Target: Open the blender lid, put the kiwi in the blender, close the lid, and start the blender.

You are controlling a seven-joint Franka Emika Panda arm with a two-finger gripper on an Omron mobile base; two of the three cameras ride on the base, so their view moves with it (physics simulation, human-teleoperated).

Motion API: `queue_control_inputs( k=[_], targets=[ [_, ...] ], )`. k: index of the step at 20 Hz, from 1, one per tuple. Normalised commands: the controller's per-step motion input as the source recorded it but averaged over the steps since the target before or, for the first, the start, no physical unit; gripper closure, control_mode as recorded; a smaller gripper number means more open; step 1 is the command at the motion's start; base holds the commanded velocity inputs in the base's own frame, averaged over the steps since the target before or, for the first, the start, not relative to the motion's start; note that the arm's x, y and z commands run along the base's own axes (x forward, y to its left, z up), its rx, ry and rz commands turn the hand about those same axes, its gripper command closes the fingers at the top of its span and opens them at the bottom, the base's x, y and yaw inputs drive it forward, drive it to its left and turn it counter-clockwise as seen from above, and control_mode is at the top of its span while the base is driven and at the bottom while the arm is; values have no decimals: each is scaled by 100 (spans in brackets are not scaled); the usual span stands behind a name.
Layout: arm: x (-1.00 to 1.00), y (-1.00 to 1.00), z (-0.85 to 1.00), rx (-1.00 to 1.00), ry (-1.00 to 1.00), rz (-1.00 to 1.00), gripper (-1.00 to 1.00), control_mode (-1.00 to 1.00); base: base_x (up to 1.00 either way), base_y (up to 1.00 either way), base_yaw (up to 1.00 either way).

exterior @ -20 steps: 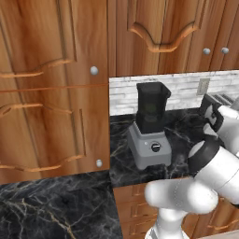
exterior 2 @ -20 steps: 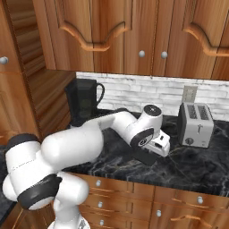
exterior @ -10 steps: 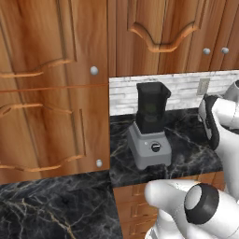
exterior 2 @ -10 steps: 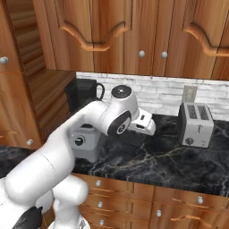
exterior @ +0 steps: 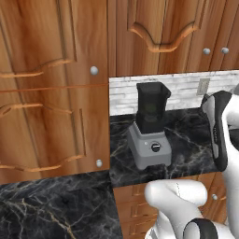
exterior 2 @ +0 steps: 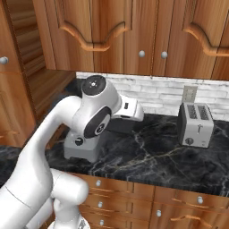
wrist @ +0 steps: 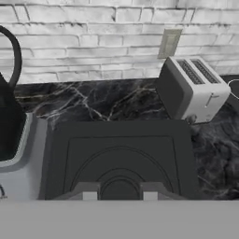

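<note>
The blender (exterior: 150, 135) stands on the dark counter (exterior 2: 147, 156) against the brick wall, its jar open at the top in the left base view. The lid (wrist: 119, 158) looks to be in the gripper (wrist: 119, 192), whose jaws are drawn together on it, hovering between blender and toaster (wrist: 193, 88). So I'd say the lid is off and the kiwi already loaded; closing and starting remain.

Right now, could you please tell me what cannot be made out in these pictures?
1. Jar of the blender: right base view, hidden behind the arm.
2. Inside of that jar: left base view, too dark to tell.
3. Near edge of the blender lid: hand view, covered by the fingers and cut off below.
</note>
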Motion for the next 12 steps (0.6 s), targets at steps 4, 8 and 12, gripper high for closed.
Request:
queue_control_inputs(
  k=[4,8,12],
  targets=[
    [-39,86,91,-4,-9,5,100,-100,0,0,0],
    [-16,86,97,-7,-2,2,100,-100,0,0,0],
    [0,78,95,-6,0,0,100,-100,0,0,0]
  ],
)
